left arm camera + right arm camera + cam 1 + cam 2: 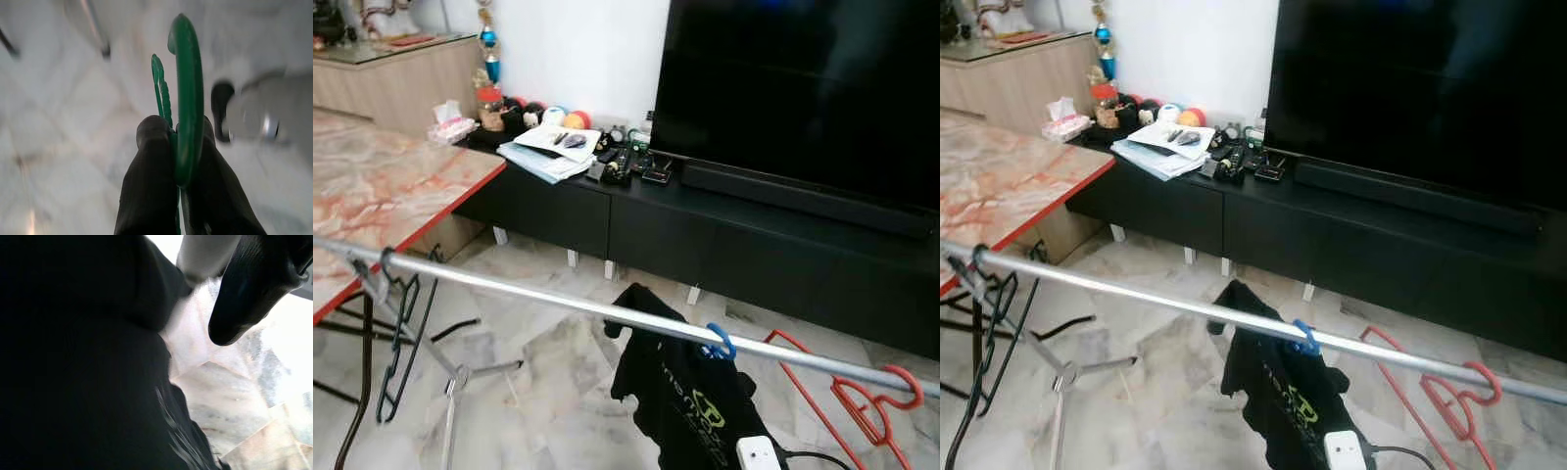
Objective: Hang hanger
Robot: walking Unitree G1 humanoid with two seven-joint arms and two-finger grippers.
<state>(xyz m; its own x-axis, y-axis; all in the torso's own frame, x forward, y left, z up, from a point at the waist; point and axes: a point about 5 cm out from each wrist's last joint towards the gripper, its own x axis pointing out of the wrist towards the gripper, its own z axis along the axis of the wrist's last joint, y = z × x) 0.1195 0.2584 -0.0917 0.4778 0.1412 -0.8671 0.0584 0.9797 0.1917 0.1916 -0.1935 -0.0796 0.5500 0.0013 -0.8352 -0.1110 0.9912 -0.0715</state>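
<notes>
The left gripper (173,137) is clamped on the green hanger (185,93), its hook sticking up past the black fingertips over the marble floor. So the hanger is in hand and not yet on the metal rail (558,299), which runs across in front of the TV cabinet (705,235). On the rail already sit a black hanger (396,333) near its left end, a black shirt (690,392) about midway, and a red hanger (876,401) towards the right end. The right gripper (254,293) hangs beside dark cloth; whether it is open I cannot tell. Next, I'd say, lift the hook over a bare stretch of rail
</notes>
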